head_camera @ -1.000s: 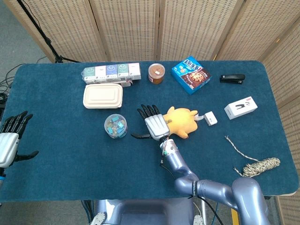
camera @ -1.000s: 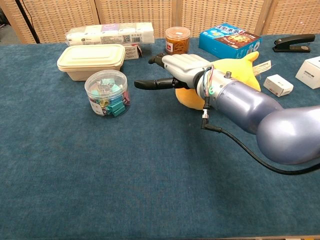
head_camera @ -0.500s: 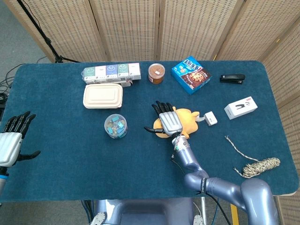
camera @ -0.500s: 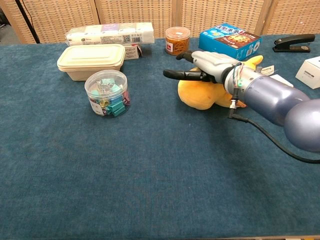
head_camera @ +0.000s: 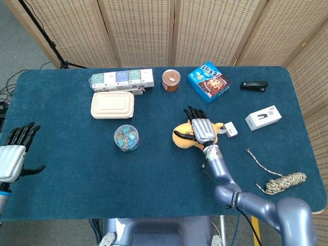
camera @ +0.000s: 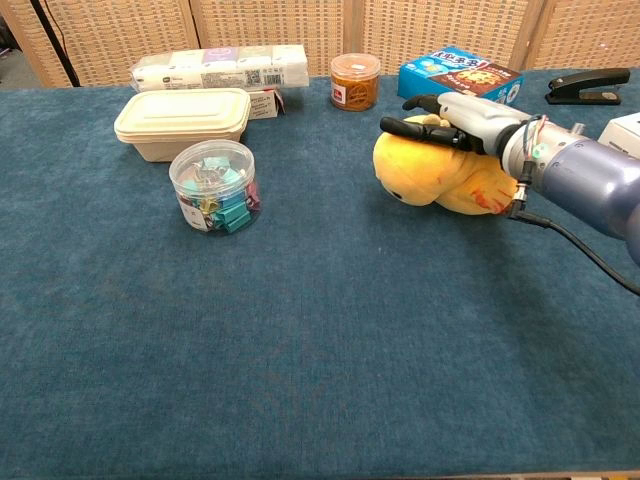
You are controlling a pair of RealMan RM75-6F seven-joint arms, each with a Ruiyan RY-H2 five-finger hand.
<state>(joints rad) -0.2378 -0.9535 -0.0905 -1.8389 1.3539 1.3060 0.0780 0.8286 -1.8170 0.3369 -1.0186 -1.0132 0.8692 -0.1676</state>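
Note:
A yellow plush toy lies on the blue table right of centre, also clear in the chest view. My right hand lies flat over its top with fingers stretched out and apart, holding nothing; in the chest view the right hand sits on or just above the toy's back, and contact is unclear. My left hand hovers at the table's far left edge, fingers spread and empty, away from every object.
A clear tub of coloured clips stands left of the toy. Behind are a beige lidded box, a tissue pack, a brown jar and a blue cookie box. A stapler, white boxes and rope lie right.
My right hand has swept rightward, from the toy's left side beside the clip tub to over the toy's top. The left hand has hardly moved.

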